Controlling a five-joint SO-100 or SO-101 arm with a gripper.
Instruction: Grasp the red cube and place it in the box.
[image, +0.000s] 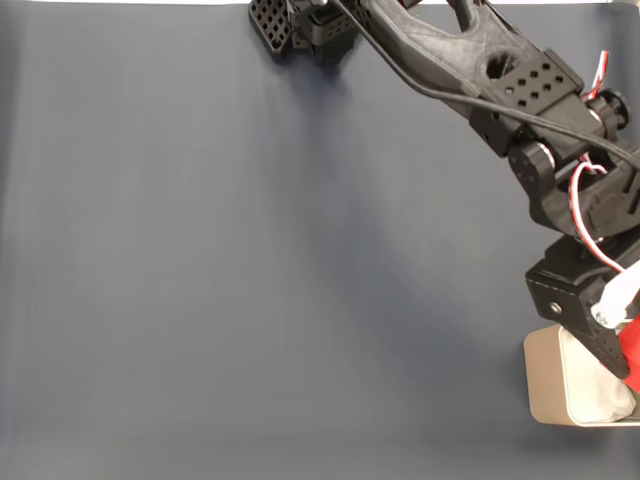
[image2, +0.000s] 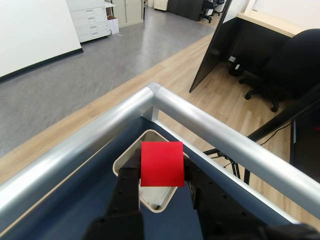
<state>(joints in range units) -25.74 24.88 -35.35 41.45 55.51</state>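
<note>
Red cube (image2: 161, 163) is clamped between the two black fingers (image2: 127, 182) of the gripper (image2: 161, 175), one finger on each side face, held up off the table. In the wrist view it sits directly in front of the box (image2: 123, 159), covering most of the opening; pale rim shows to the left and below the cube, with a bit of white lining under it. From that angle the cube looks to be hanging above the box, not touching it, though how far above can't be judged

Fixed view: arm (image: 520, 90) reaches in from top centre down to the right edge of the picture. Box (image: 548, 385) is at bottom right on the dark blue table cover (image: 250, 260), partly cut off by the edge, beige wall facing left. Gripper (image: 625, 365) is right over the box, a sliver of the red cube (image: 631, 352) visible at the edge. Red and white wires (image: 585, 200) loop along the wrist

Wrist view also shows a silver metal rail (image2: 200, 120) around the table corner, just beyond the box, with wood floor, grey carpet and a black office chair (image2: 290, 65) further back
</note>
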